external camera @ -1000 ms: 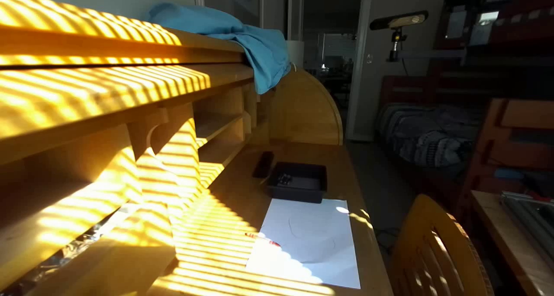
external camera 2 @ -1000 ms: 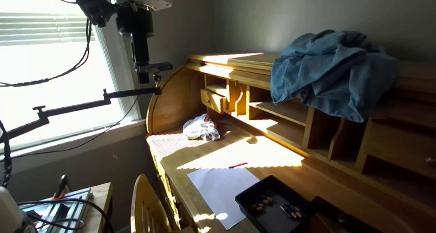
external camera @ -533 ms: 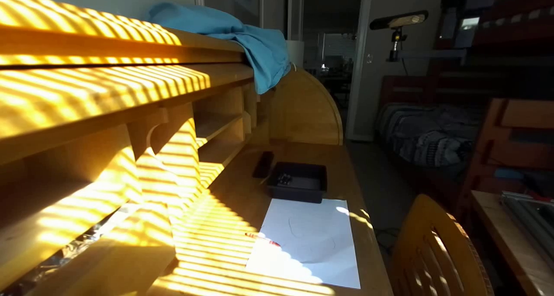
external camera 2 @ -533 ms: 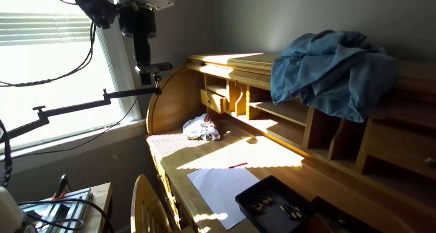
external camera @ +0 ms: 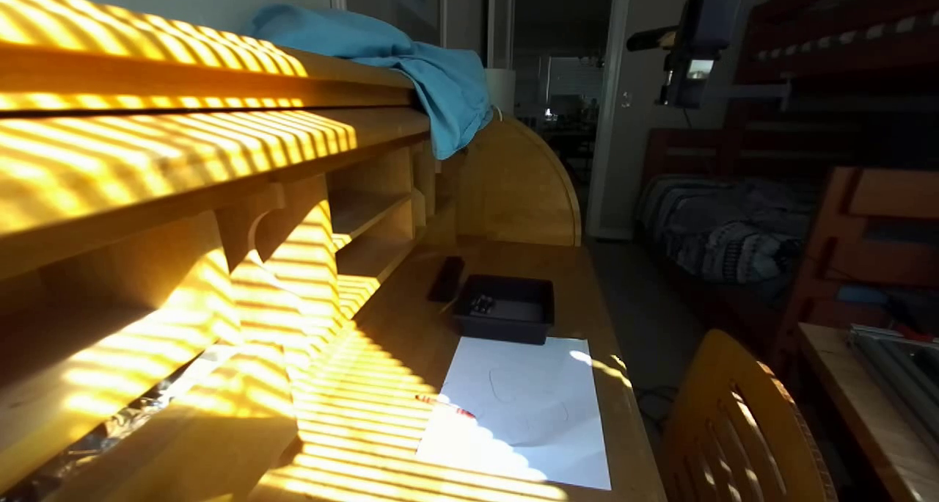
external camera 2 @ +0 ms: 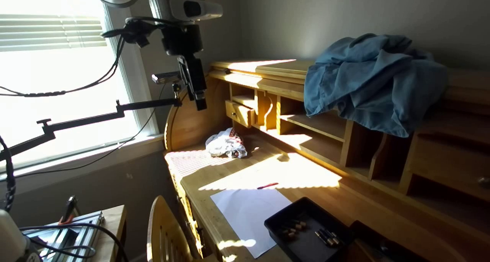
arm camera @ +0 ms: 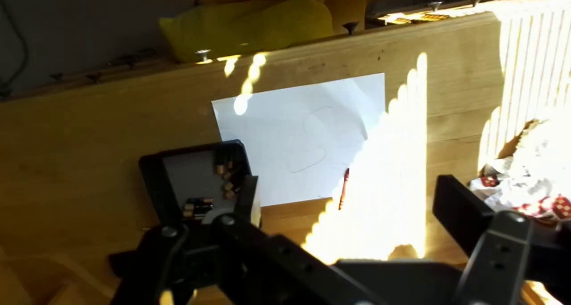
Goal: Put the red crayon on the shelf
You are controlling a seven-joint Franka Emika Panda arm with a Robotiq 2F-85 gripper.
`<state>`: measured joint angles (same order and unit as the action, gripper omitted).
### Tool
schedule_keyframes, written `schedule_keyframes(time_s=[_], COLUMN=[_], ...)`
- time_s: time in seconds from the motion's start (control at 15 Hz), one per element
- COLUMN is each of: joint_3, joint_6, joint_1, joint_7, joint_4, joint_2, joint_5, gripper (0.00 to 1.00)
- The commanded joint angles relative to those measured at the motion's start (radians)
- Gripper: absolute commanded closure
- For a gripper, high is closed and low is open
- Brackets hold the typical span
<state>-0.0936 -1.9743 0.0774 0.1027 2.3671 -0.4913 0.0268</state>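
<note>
Where crossed by sunlight, desk (external camera 2: 268, 172): striped and glaring, up to and onto paper (arm camera: 267, 126).
Paper: white, flat, marked with faint curved lines.
Crayon (arm camera: 344, 189): red, lying across paper's edge, partly on bare desk, out in front of shelf (external camera 2: 317, 126).
Tray (external camera: 506, 331): black, set against paper's end.
Cylinders (external camera 2: 326, 237): dark, copper-ended, loose in tray.
Slab (external camera: 446, 278): just beside tray, too dark to identify.
Bundle (external camera 2: 226, 144): white with red, crumpled, on desk, across crayon from tray.
Drawer (external camera 2: 239, 113): pulled partway out of shelf.
Cloth (external camera 2: 375, 85): blue, draped over shelf top in both exterior views, hanging down and blocking part of its front.
Chair (external camera: 711, 370): wooden, near desk's long edge.
Gripper (arm camera: 351, 198): raised well above desk, released, with fingers (arm camera: 461, 207) spread wide apart, holding and touching only air; in wrist view, with crayon showing between, well below.
</note>
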Motion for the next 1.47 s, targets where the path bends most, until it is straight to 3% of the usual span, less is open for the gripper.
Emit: schedule_keyframes(time_s=[0.0,0.67,0.8,1.13,1.4], joint_3=[0.057,0.071,0.061,0.059,0.074], joint_6=[-0.105,-0.311,-0.28,-0.329,-0.433], joint_1=[0.041,0.055,0.043,0.041,0.062], joint_7=[-0.144,-0.339,-0.303,-0.334,-0.525], joint_4=[0.039,0.056,0.046,0.06,0.056], joint_2=[0.033,0.204,0.193,0.212,0.297], joint_5=[0.102,0.125,0.102,0.07,0.088], gripper=[0.0,0.0,0.0,0.0,0.0])
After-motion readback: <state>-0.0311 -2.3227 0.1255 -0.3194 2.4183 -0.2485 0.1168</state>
